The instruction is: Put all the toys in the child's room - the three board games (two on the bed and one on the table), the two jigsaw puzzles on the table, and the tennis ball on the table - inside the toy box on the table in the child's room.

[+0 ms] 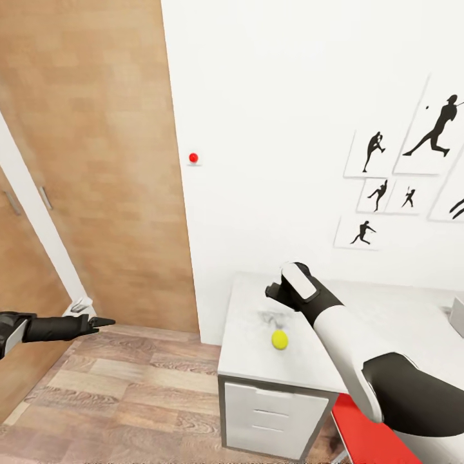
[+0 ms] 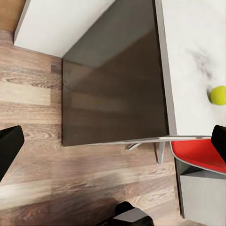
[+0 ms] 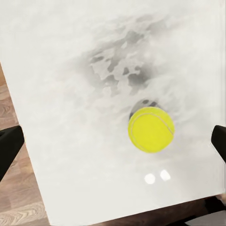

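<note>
Tennis ball is sitting by itself on the pale table, near the end closest to the wall corner and not far from the front edge, with a smudgy grey marbling patch just behind it. The right gripper is hanging right above that end of the table, and in its wrist view the ball lies a bit off toward one fingertip rather than dead centre between them, so I'd guess it needs a small sideways nudge before dropping down. Its jaws look spread wide, nothing in them, both dark tips sitting at the far edges of that view. Being round, the ball has no long axis to line up with, so approach angle shouldn't matter much. The left gripper is way off over the wood floor beside the wooden door, jaws parted and empty as far as its wrist view shows, so the right arm is clearly the nearer one. A red chair is tucked under the table edge by the drawers.
</note>
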Tool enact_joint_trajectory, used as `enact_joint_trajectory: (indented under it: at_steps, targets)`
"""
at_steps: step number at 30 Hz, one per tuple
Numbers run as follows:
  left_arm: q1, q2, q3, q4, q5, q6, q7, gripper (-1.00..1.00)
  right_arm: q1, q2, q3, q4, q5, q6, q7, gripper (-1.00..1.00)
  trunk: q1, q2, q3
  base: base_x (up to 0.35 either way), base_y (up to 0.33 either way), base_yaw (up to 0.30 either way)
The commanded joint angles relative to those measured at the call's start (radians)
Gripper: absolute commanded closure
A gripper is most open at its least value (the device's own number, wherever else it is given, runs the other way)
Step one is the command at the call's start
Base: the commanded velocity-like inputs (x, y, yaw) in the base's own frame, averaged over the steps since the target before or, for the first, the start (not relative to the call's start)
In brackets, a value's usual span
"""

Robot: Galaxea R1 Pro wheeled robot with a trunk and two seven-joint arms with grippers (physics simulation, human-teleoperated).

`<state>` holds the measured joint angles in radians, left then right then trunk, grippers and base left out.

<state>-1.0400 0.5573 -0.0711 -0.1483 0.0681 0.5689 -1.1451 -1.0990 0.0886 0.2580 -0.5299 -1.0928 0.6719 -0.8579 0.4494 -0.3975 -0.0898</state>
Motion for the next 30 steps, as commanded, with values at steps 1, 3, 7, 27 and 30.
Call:
enact_joint_trajectory:
  at_steps: [1, 3, 7, 27, 30]
  targets:
    - [-0.001, 0.001, -0.007, -0.001, 0.007, 0.008, -0.002, -1.00, -0.001, -0.003, 0.005, -0.001, -0.007, 0.003, -0.008, -1.00, 0.001, -0.002, -0.004, 0.000, 0.000, 0.000]
    - [-0.001, 0.001, -0.007, -0.001, 0.007, 0.007, -0.003, -1.00, -0.002, -0.008, 0.005, -0.002, -0.007, 0.004, -0.012, -1.00, 0.001, -0.002, -0.007, 0.000, 0.000, 0.000]
    - [-0.001, 0.001, -0.007, -0.001, 0.007, 0.006, -0.003, -1.00, -0.006, -0.011, 0.004, -0.002, -0.007, 0.008, -0.018, -1.00, 0.001, -0.002, -0.014, 0.000, 0.000, 0.000]
    - [-0.001, 0.001, -0.007, -0.001, 0.007, 0.006, -0.004, -1.00, -0.013, -0.011, 0.004, -0.006, -0.005, 0.051, -0.023, -1.00, 0.001, -0.002, -0.047, 0.000, 0.000, 0.000]
    - [-0.001, 0.001, -0.007, -0.001, 0.007, 0.005, -0.004, -1.00, -0.014, -0.012, 0.004, -0.008, -0.005, 0.058, -0.024, -1.00, 0.001, -0.002, -0.052, 0.000, 0.000, 0.000]
